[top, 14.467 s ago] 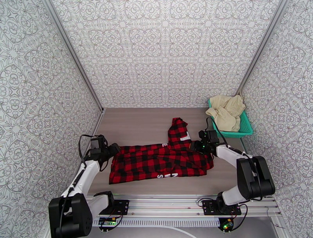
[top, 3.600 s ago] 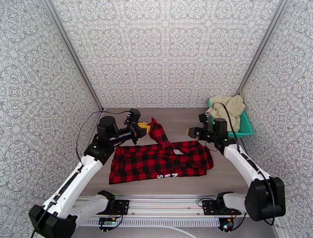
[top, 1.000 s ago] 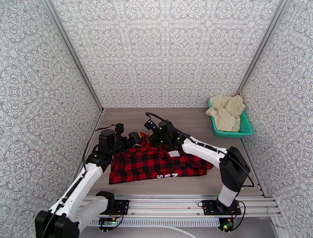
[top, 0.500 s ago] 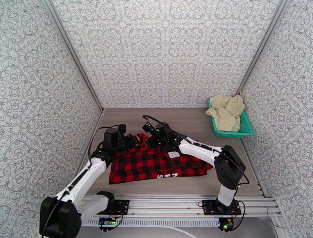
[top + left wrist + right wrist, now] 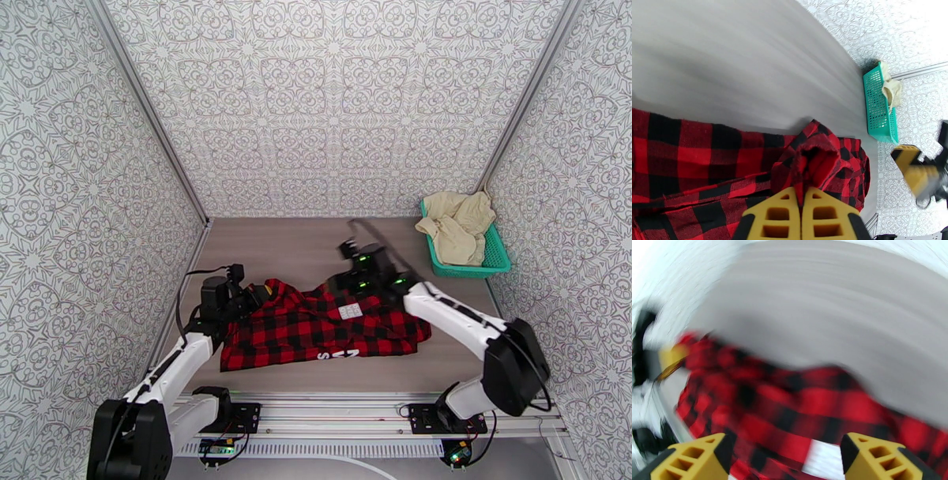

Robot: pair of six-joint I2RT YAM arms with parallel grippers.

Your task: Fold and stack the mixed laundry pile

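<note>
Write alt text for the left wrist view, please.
The left tool, shut, pinches a fold of the red-and-black checked shirt lying on the grey table. Beyond it stands a teal basket holding cream cloth.

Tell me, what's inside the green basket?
A heap of cream-beige cloth pieces sits inside the teal basket, rising above its rim. Whatever lies beneath them, and the basket's floor, is covered, so that cannot be told.

The shirt (image 5: 316, 335) lies across the lower middle of the bench (image 5: 276, 245), the left hand (image 5: 262, 294) at its upper-left corner. The basket (image 5: 498, 259) stands at centre right, cloth pieces (image 5: 457, 225) heaped in it.
</note>
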